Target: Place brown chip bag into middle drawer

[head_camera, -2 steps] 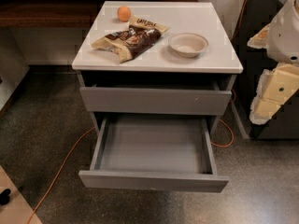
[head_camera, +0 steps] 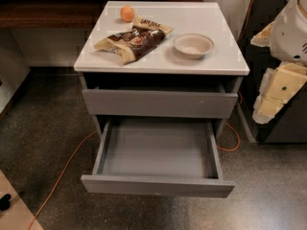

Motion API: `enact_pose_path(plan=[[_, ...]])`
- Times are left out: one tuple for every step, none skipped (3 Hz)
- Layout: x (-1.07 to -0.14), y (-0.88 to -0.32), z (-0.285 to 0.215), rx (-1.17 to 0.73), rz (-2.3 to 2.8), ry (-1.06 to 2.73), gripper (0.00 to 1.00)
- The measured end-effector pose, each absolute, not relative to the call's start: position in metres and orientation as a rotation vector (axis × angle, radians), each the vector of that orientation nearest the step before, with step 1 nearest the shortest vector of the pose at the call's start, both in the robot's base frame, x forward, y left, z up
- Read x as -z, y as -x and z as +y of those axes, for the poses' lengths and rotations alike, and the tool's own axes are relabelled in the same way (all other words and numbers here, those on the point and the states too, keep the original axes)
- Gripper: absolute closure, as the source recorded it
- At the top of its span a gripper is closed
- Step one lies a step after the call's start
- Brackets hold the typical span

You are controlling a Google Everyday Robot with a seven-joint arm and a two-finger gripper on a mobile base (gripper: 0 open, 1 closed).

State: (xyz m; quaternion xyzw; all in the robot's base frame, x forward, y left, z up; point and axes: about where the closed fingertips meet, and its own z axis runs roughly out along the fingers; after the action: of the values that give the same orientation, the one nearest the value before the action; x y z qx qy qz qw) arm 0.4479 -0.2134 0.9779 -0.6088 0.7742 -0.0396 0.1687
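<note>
brown chip bag (head_camera: pixel 132 41) on cabinet top (head_camera: pixel 211 18), middle drawer (head_camera: pixel 158 152) pulled open, tool (head_camera: pixel 274 92) at right edge

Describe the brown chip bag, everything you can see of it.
The brown chip bag is a crinkly snack bag, tan-beige at both ends, dark brown in the middle with pale lettering. It lies flat and diagonal on the white cabinet top. The orange ball sits close by its far end; the off-white bowl is to its right, apart. The tool hangs beside the cabinet's right side, well clear. The middle drawer below is open, bag not in it.
</note>
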Motion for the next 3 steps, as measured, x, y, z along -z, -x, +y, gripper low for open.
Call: enact_pose_path(plan=[[-0.975,-0.47,-0.205,0.098,2.148,1.748,0.0],[-0.971,-0.501,-0.192,0.081,2.104,1.781,0.0],[-0.968,-0.544,-0.167,0.073,2.042,1.83,0.0]])
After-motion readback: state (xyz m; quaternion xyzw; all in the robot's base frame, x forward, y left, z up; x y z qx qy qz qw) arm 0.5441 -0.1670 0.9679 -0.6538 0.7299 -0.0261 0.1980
